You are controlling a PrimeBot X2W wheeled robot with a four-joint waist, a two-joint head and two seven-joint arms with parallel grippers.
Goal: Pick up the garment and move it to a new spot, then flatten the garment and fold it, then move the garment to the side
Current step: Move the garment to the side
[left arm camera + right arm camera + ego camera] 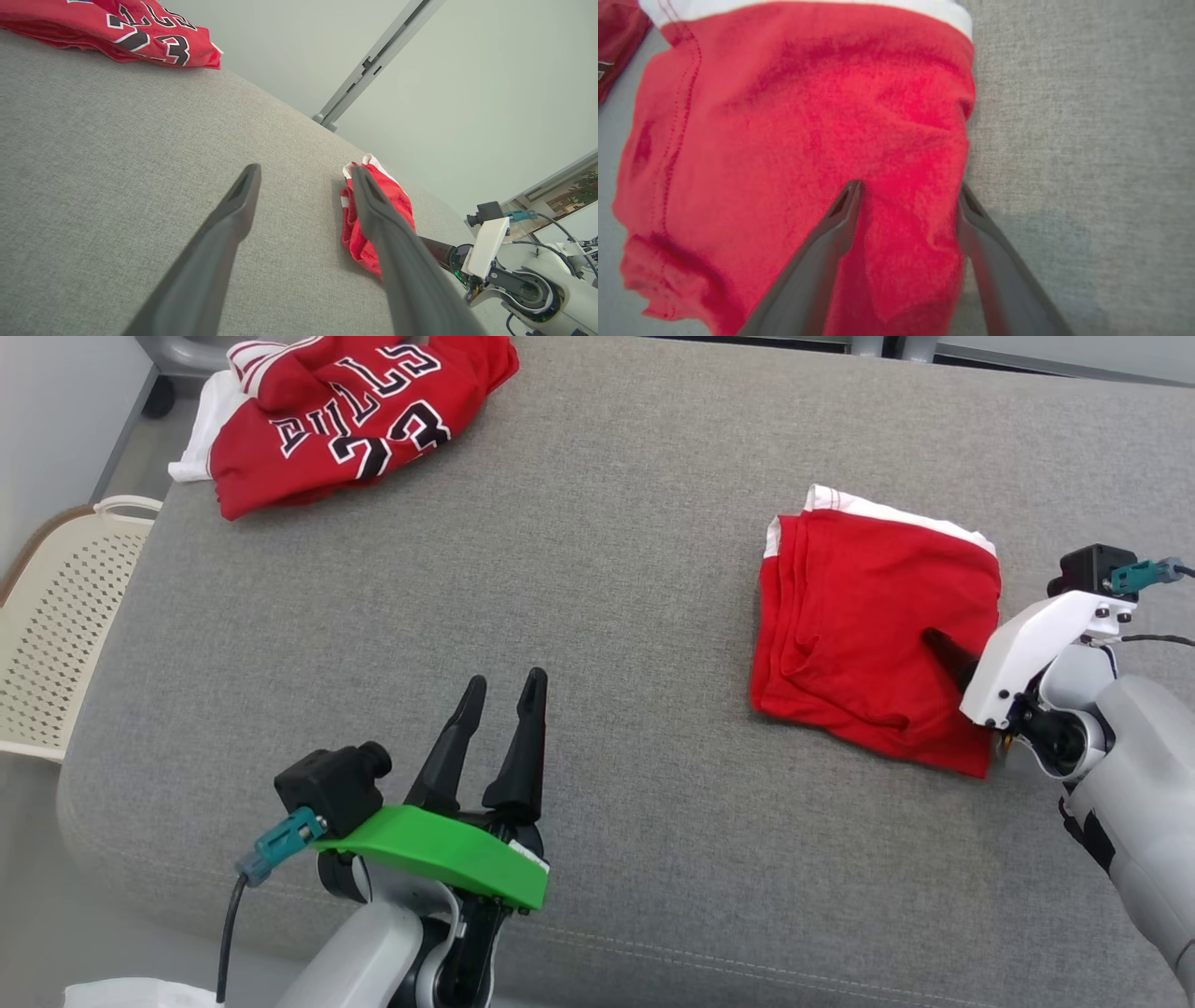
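A: While head cam's up, where's the folded red garment point(878, 635)?
B: On the grey cushion point(607, 569), well apart from the Bulls jersey point(345, 420), to jersey's right & nearer the robot. R gripper point(945, 653) at garment's far-from-jersey edge, one finger on the cloth. L gripper point(506, 679) nearer the robot than jersey, fingers spread.
A: L wrist?
B: L fingers point(233, 210) apart over grey cushion; jersey far beyond, garment right of it w/ R gripper against it.
A: R wrist?
B: R fingers point(831, 233) spread, not pinching: one lies on red cloth, other at its edge.
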